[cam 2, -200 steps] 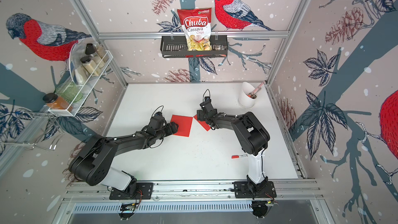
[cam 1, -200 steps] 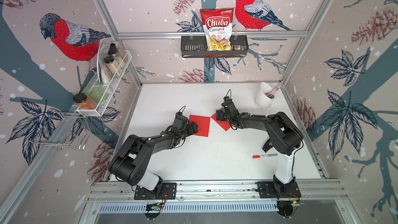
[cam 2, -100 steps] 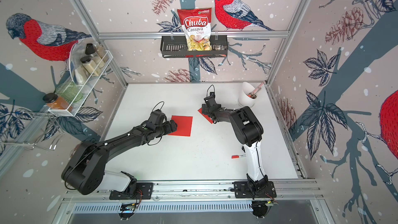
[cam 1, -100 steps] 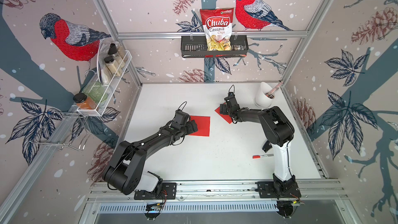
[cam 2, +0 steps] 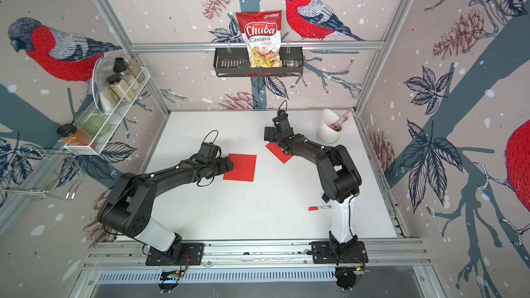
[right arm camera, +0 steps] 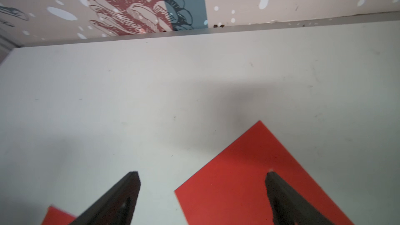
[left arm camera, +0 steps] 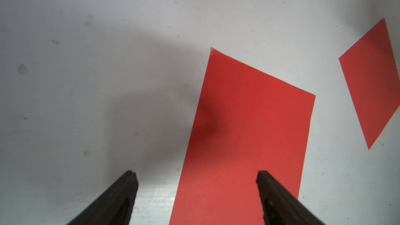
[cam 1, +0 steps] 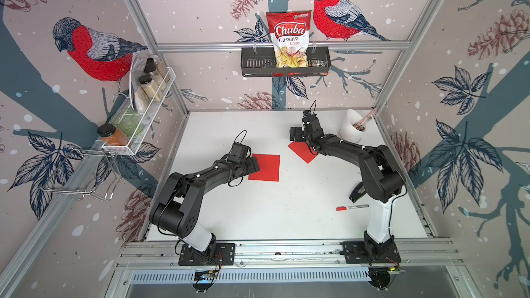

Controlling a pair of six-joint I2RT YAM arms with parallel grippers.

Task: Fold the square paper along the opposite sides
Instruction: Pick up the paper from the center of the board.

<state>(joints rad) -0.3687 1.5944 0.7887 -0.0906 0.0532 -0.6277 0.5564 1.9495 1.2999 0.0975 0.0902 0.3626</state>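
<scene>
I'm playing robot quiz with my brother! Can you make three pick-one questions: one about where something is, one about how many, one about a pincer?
1. Where does the red marker lie?
A) on the table beside the right arm
B) inside the white cup
C) in the wall basket

2. How many red paper sheets lie on the table?
A) one
B) two
C) four

3. How does the left pincer stand?
A) shut on the marker
B) shut on a sheet
C) open

Answers: 1 A, it lies flat by the arm's white link; 2 B, both top views show two separate sheets; 3 C, the left wrist view shows its fingers wide apart, holding nothing.
</scene>
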